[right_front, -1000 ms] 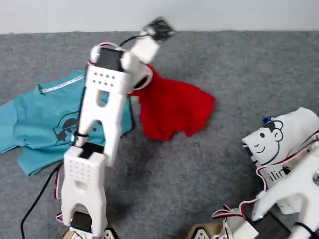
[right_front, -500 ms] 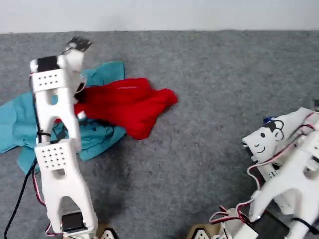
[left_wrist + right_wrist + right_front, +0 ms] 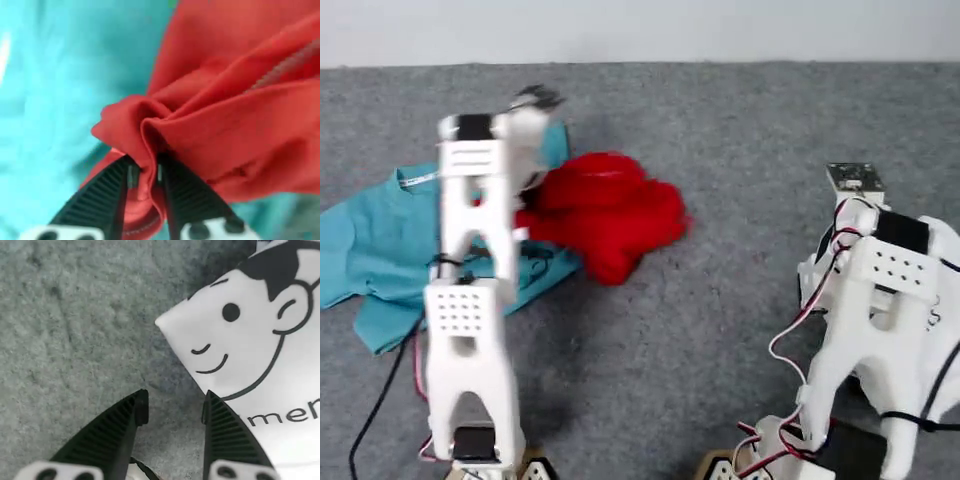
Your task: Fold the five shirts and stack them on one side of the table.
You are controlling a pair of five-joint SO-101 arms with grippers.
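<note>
Got the grey table (image 3: 740,130) under everything, so working down in size from there. At the far left, got the teal shirt (image 3: 370,240) lying open and unfolded, collar toward the far edge. Just right of it and lapping over its right side, got the red shirt (image 3: 610,215), bunched in a heap rather than laid out. Over at the near right, got the white shirt (image 3: 260,355) with the cartoon face, resting on the table and looking folded already, going by its straight edges. Down to the small stuff: got the left gripper (image 3: 145,172) pinched almost closed on a ruffle of the red fabric, above the teal one, and the right gripper (image 3: 174,402) parted a moderate way, gripping nothing, hovering over bare table just beside the white shirt's corner. Reckon the step in hand is hauling the red shirt somewhere it can be spread, so no real folding yet and a long way off five stacked. Next up, probably: let go of it about where it is now, then flatten it before any fold.
</note>
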